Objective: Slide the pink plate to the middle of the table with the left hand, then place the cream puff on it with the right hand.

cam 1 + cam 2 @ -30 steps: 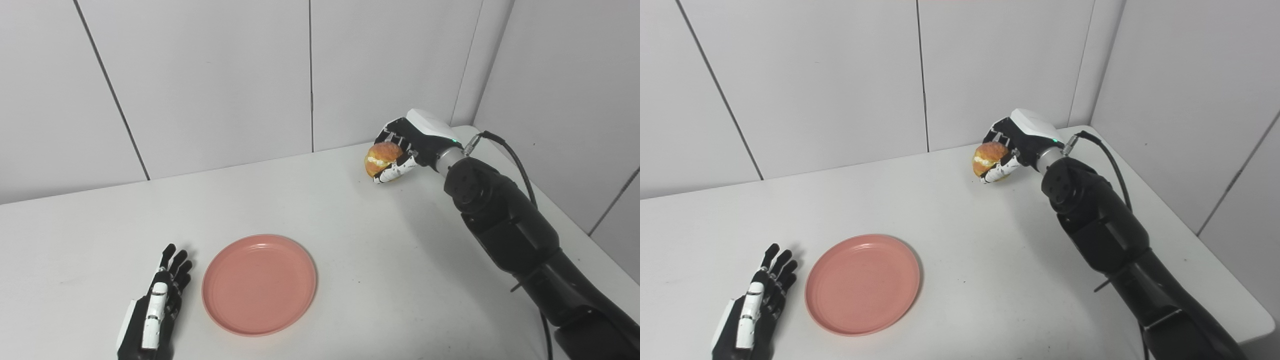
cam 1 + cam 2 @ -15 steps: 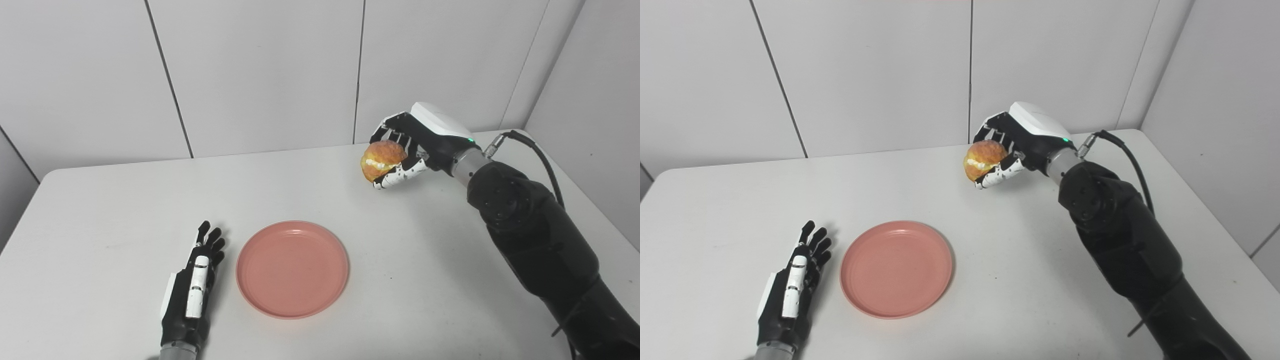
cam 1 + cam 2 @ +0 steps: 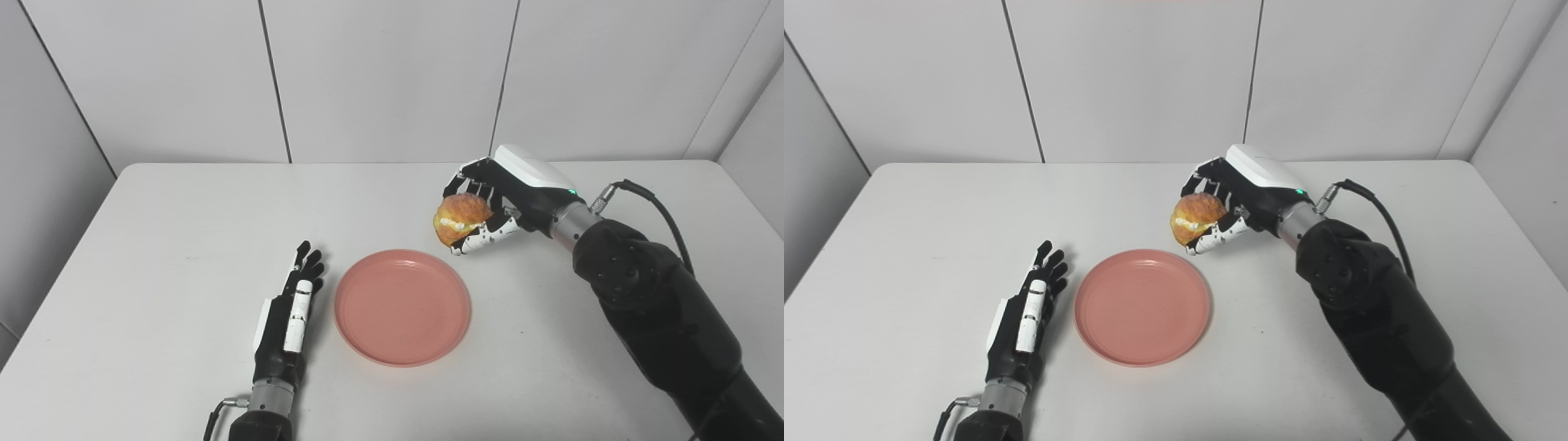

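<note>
The pink plate lies empty near the middle of the white table. My left hand lies flat and open on the table just left of the plate, a small gap from its rim. My right hand is shut on the cream puff, a golden bun with white cream, and holds it in the air above the table just beyond the plate's far right rim. The same scene shows in the right eye view, with the plate, the puff and the left hand.
Grey wall panels stand behind the table's far edge. A black cable loops from my right wrist. The table's left edge meets a side wall.
The camera has turned left, shifting the whole picture right. My right hand has carried the cream puff up and toward the plate. The left hand and plate have stayed put.
</note>
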Motion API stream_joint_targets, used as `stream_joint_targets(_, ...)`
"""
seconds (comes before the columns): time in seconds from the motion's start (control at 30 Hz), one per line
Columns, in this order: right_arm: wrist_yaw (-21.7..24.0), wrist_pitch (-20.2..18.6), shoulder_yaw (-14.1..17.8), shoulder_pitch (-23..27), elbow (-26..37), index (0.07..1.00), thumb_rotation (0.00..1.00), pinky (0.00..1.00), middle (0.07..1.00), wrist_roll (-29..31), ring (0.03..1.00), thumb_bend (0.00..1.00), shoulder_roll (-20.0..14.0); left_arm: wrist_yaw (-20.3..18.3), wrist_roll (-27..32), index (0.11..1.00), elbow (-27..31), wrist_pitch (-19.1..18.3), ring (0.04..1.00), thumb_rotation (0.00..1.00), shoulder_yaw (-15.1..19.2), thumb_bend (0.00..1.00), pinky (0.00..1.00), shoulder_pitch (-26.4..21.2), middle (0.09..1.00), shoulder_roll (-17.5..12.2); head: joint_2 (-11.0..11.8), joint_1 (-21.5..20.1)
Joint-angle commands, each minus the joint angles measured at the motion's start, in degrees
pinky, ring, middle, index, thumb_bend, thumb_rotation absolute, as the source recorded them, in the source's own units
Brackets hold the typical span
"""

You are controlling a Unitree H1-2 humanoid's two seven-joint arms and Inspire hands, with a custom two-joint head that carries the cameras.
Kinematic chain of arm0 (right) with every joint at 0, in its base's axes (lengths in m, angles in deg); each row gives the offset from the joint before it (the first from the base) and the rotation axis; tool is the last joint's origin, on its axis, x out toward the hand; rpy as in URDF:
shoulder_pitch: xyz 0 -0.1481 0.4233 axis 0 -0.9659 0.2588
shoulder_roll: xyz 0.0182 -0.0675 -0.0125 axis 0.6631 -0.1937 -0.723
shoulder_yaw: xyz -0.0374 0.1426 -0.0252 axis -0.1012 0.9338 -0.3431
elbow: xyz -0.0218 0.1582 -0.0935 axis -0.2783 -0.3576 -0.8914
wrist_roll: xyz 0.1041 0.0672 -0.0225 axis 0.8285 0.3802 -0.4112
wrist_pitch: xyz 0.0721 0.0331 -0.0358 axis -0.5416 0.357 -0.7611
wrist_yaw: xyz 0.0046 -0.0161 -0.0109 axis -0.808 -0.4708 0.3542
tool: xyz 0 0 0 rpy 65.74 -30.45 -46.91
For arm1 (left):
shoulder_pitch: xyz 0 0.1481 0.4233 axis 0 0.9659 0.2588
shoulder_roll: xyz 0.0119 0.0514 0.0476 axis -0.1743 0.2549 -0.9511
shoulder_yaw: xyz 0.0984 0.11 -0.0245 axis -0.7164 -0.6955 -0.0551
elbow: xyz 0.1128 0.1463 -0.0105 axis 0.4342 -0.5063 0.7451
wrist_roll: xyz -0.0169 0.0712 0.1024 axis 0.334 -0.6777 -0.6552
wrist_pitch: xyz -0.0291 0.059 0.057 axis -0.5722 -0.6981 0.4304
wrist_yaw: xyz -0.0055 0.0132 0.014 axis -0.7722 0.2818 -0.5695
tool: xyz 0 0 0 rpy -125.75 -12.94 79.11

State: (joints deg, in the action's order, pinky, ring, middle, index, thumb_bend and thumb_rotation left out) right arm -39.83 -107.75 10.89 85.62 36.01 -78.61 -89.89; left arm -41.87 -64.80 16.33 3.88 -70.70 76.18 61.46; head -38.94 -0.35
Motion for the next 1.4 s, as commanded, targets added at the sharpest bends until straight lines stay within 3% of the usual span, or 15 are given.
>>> stream_joint_targets(0.0, -0.96, 2.03, -0.11, 1.26, 0.02, 0.546, 0.00, 0.37, 0.443, -0.60, 0.434, 0.52, 0.87, -1.20, -0.30, 0.949, -1.45, -3.02, 0.947, 1.00, -2.48, 0.43, 0.95, 0.37, 0.958, 2.38, -0.13, 0.84)
stream_joint_targets(0.7, -4.82, 7.88, -5.03, -0.83, -8.48, 0.532, 0.00, 0.32, 0.425, -3.00, 0.389, 0.52, 7.76, 1.74, -3.21, 0.938, -1.17, -3.52, 0.936, 1.00, -2.74, 0.42, 0.93, 0.15, 0.943, 4.92, -0.31, 3.66)
stream_joint_targets(1.13, -5.59, 7.94, -7.04, -2.05, -10.82, 0.532, 0.00, 0.27, 0.410, -5.17, 0.352, 0.52, 9.44, 2.04, -3.69, 0.933, -1.01, -3.40, 0.930, 1.00, -2.43, 0.41, 0.92, 0.18, 0.938, 5.37, -0.37, 3.71)
stream_joint_targets(1.37, -6.01, 9.21, -7.69, -2.78, -11.58, 0.533, 0.00, 0.30, 0.420, -5.72, 0.377, 0.52, 9.38, 2.04, -3.60, 0.933, -1.10, -3.39, 0.930, 1.00, -2.30, 0.42, 0.93, 0.11, 0.938, 5.39, -0.53, 3.58)
